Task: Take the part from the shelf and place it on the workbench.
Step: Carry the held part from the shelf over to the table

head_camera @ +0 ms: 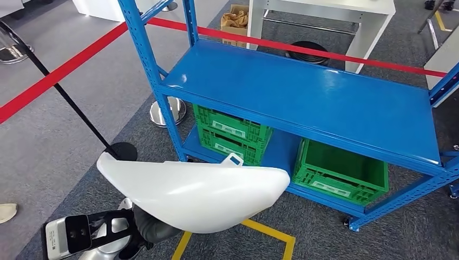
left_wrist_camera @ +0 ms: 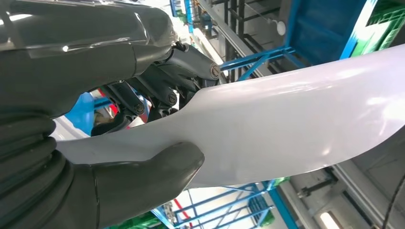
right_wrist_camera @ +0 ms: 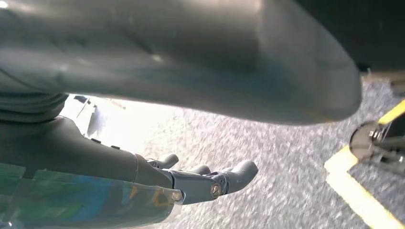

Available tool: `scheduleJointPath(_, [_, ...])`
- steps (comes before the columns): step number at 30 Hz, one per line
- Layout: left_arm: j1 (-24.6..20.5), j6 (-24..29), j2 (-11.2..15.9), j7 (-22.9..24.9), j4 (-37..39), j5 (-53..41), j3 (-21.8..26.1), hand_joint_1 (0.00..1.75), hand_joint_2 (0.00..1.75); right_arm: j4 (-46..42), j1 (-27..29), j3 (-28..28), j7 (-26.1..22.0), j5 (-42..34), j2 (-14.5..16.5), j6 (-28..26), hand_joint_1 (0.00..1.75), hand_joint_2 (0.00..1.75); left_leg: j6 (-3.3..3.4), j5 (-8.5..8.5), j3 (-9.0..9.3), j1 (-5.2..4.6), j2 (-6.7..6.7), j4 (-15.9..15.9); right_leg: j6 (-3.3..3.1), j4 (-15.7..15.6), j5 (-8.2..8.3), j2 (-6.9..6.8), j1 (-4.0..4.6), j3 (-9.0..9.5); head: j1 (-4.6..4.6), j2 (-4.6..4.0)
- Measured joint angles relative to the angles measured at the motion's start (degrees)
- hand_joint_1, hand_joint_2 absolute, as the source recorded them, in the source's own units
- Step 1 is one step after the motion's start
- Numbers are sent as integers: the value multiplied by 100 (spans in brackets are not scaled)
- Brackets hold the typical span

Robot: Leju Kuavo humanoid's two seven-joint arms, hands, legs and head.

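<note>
Head view: left hand (head_camera: pixel 142 227) holds unmarked white part (head_camera: pixel 200 192).

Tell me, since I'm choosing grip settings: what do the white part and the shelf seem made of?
White part: probably moulded plastic, glossy; smooth curved shell with soft highlights, pinched by the left hand.
Shelf: looks like painted steel, glossy blue; perforated uprights and light reflections on the flat deck.
</note>
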Motion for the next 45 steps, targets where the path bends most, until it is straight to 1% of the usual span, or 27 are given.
scheduleJointPath(1, [-32,-53,0,21,36,63,-19,175,175,-1,3,-1,6,-7,-7,-4,0,0,-37,-139,-115,5,118,220,-26,-18,19,-73,-15,-5,-16,0])
scheduleJointPath(3, [-84,-208,-1,63,141,230,-66,175,175,-1,23,-2,11,-17,-20,-17,0,0,-114,-525,-486,43,331,992,-46,-20,32,-224,-19,-33,-50,0])
scheduleJointPath(5, [-98,-304,-3,96,264,337,-106,175,175,-1,55,-2,13,-17,-31,-41,0,0,-165,-703,-761,91,379,1590,-43,-17,38,-383,-22,-53,-59,0])
scheduleJointPath(6, [-98,-313,-4,109,312,356,-119,175,175,-1,65,-2,13,-17,-36,-54,0,0,-177,-634,-742,110,396,1574,-39,-17,40,-453,-24,-55,-63,0])
scheduleJointPath(7, [-102,-314,-5,117,347,357,-129,175,175,-1,68,-2,13,-16,-39,-62,0,0,-180,-465,-589,123,437,1297,-34,-16,40,-518,-28,-50,-64,0])
scheduleJointPath(10, [-144,-312,-26,126,399,361,-146,175,175,-1,61,-2,12,-16,-47,-80,0,0,-141,-12,59,99,739,91,28,-10,31,-671,-8,-28,-68,0])
scheduleJointPath(12, [-171,-291,-46,125,416,354,-149,175,175,-1,61,-2,8,-14,-57,-92,0,0,-67,3,136,60,783,-121,100,-8,29,-768,15,-26,-68,0])
scheduleJointPath(14, [-172,-221,-60,115,428,276,-150,175,175,-1,57,-2,-13,-9,-65,-127,0,0,24,39,104,63,655,-123,174,-1,13,-826,6,-17,-68,0])
scheduleJointPath(16, [-175,-149,-88,90,442,153,-148,175,175,-1,55,-1,-71,-6,-77,-189,0,0,109,88,99,85,541,-141,230,240,-174,-619,-8,-112,-53,0])
scheduleJointPath(18, [-180,-173,-122,72,479,97,-148,175,175,-1,70,-1,-144,-6,-106,-239,0,0,165,122,77,84,431,-145,243,943,-555,-328,-9,-428,-36,0])
scheduleJointPath(20, [-181,-269,-139,72,555,105,-150,175,175,-1,93,-1,-188,-9,-149,-267,0,0,188,138,47,62,297,-138,234,1656,-802,-235,-4,-766,-35,0])
scheduleJointPath(21, [-184,-312,-149,84,596,111,-150,175,175,-1,104,-1,-198,-14,-164,-278,0,0,191,141,40,55,222,-129,224,1741,-770,-223,-4,-811,-35,0])
scheduleJointPath(22, [-190,-350,-163,105,632,115,-150,175,175,-1,109,-2,-203,-24,-176,-292,0,0,188,141,37,54,146,-114,213,1582,-630,-210,-7,-740,-35,0])
scheduleJointPath(23, [-203,-375,-186,137,659,116,-149,175,175,-1,113,-2,-202,-41,-185,-305,0,0,178,135,35,58,68,-92,200,1214,-419,-173,-15,-569,-34,0])
scheduleJointPath(25, [-259,-402,-238,206,701,114,-150,175,175,-1,112,-7,-182,-82,-194,-325,0,0,137,114,-1,56,-76,-22,193,456,-133,49,-48,-219,-34,0])
scheduleJointPath(27, [-334,-410,-290,266,729,89,-151,175,175,-1,117,-23,-134,-109,-195,-348,0,0,71,115,-68,59,-198,30,183,188,-103,188,-53,-111,-37,0])
scheduleJointPath(29, [-370,-401,-328,303,740,51,-153,175,175,-1,130,-38,-89,-111,-189,-378,0,0,7,136,-116,77,-277,39,137,180,-84,86,-40,-108,-35,0])
scheduleJointPath(31, [-381,-359,-341,310,740,32,-148,175,175,-5,138,-40,-75,-94,-187,-408,0,0,-48,23,-221,69,-59,209,73,170,-58,-39,-50,-96,-68,0])
scheduleJointPath(33, [-389,-303,-348,292,743,27,-138,175,175,-10,159,-39,-75,-72,-198,-437,0,0,-99,-303,-517,64,265,810,32,167,-54,-177,-47,-107,-115,0])
scheduleJointPath(35, [-378,-249,-345,257,757,9,-126,175,175,-13,194,-39,-75,-45,-234,-474,0,0,-128,-580,-865,80,361,1527,17,168,-60,-343,-37,-119,-128,0])
scheduleJointPath(36, [-373,-218,-337,245,765,-18,-117,175,175,-15,208,-39,-75,-33,-266,-500,0,0,-128,-590,-937,83,374,1671,15,168,-61,-427,-35,-123,-131,0])
scheduleJointPath(37, [-369,-185,-327,238,769,-58,-103,175,175,-19,214,-42,-77,-30,-299,-528,0,0,-120,-498,-891,83,388,1587,16,168,-63,-503,-32,-122,-130,0])
scheduleJointPath(38, [-370,-155,-314,239,764,-108,-81,175,175,-23,215,-49,-78,-40,-332,-554,0,0,-98,-329,-726,78,428,1281,17,168,-64,-571,-27,-117,-130,0])
scheduleJointPath(40, [-379,-110,-279,282,712,-215,-21,175,175,-36,209,-68,-75,-81,-392,-606,0,0,-20,-34,-277,24,691,455,35,169,-75,-684,-4,-104,-129,0])
scheduleJointPath(42, [-388,-91,-225,336,630,-283,49,175,175,-48,211,-90,-61,-109,-440,-649,0,0,51,46,-67,-43,866,31,75,168,-89,-797,16,-95,-126,0])
scheduleJointPath(44, [-385,-85,-160,359,566,-305,114,175,175,-58,208,-105,-45,-112,-474,-665,0,0,105,63,-65,-57,748,-7,135,146,-96,-910,13,-67,-126,0])
scheduleJointPath(45, [-383,-84,-130,366,538,-309,139,175,175,-62,198,-109,-41,-112,-483,-667,0,0,136,92,-48,-41,680,-38,167,159,-124,-866,4,-57,-123,0])
